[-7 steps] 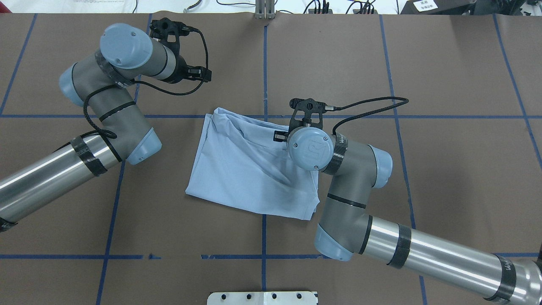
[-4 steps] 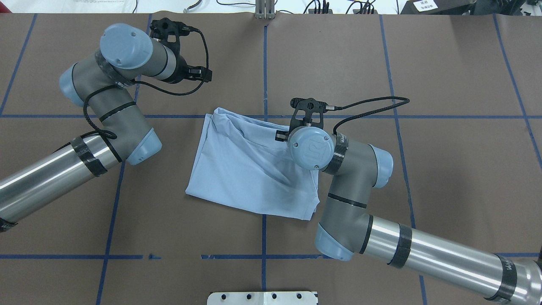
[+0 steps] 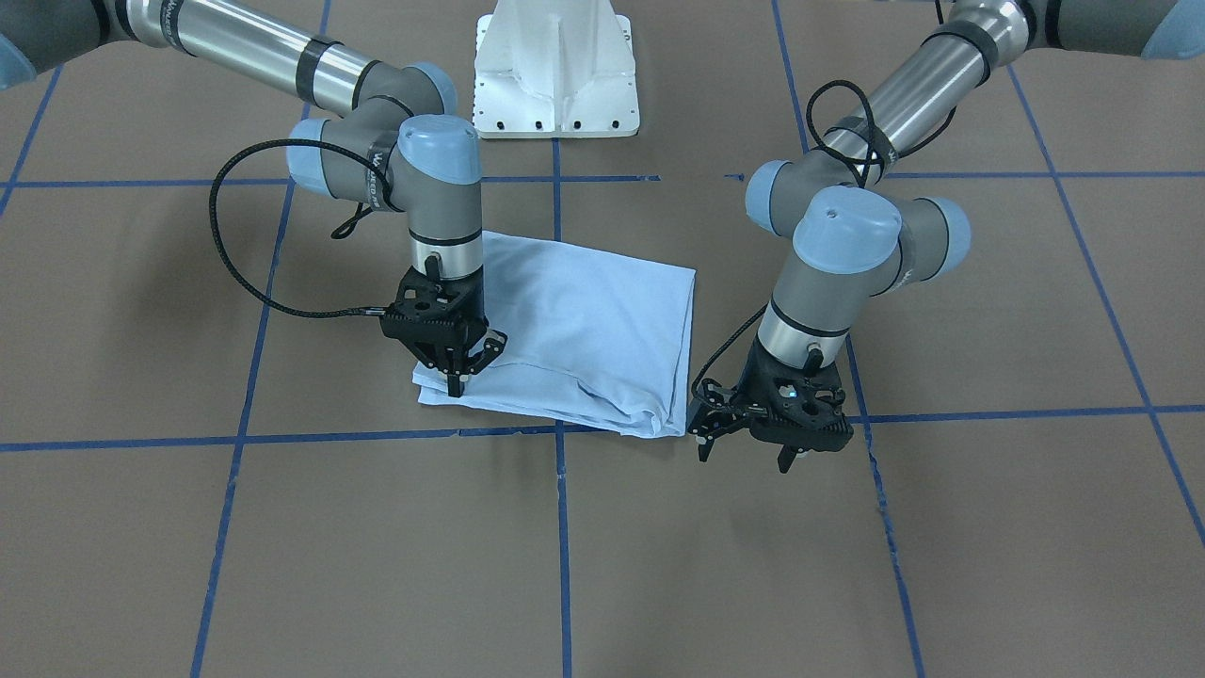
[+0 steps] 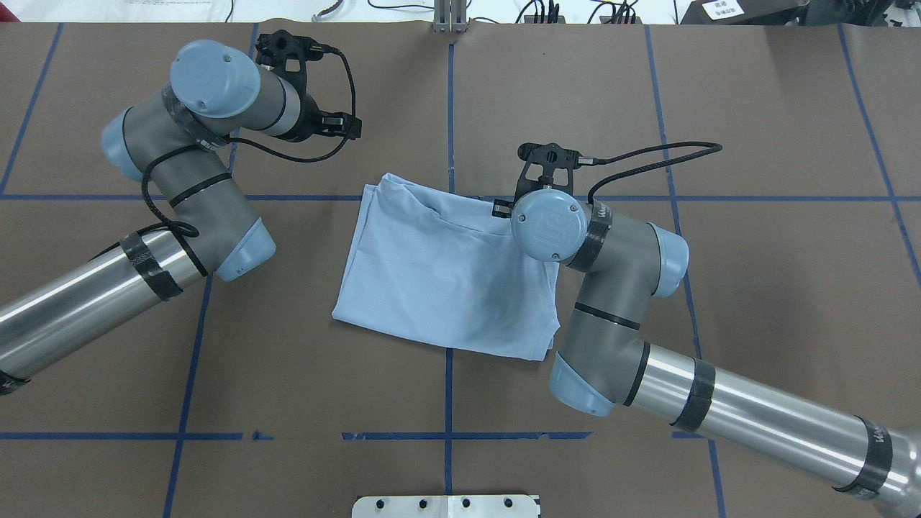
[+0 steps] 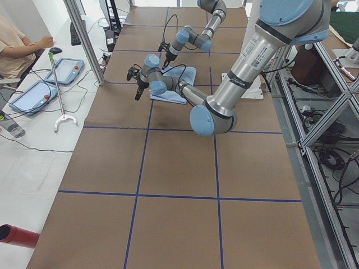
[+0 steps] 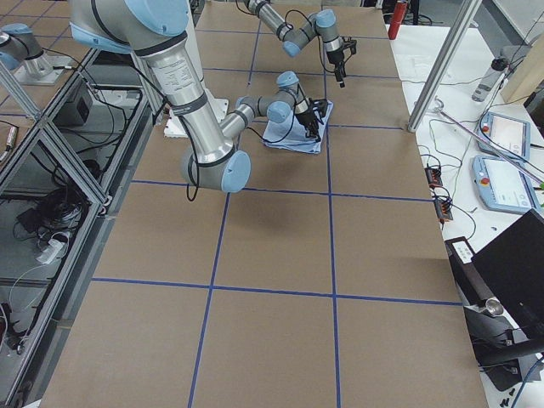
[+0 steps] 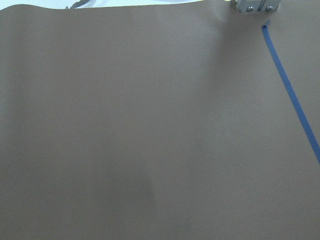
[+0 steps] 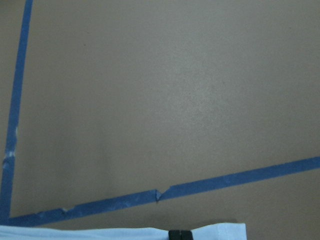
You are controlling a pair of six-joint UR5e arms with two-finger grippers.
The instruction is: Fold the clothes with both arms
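Light blue T-shirt (image 4: 446, 280) lies at the middle of the table (image 4: 755, 108), already folded into a rough, layered rectangle. It straddles the central blue tape line (image 4: 449, 403), and its edge farthest from the robot runs along a cross line of the grid. No print, collar or tag shows, and loose folds bunch along that far edge.

The right gripper (image 3: 458, 381) stands upright on the far corner on the robot's right. Its fingers are pinched together on the hem. In the right wrist view the closed black fingertips (image 8: 180, 234) sit with cloth on either side, and beyond them are only bare mat and tape.

The left gripper (image 3: 744, 457) hangs near the other far corner but is off the cloth. Its fingers are spread wide and hold nothing, and the left wrist view shows only brown table.

This looks like the right gripper dragging the whole folded shirt across the table. One corner is secured and the other is not yet taken.

The next move is for the right gripper to drag the shirt a little further alone, while the left stays still.

If the right arm (image 4: 619, 302) lifts alone, the stack is likely to skew or unfold.
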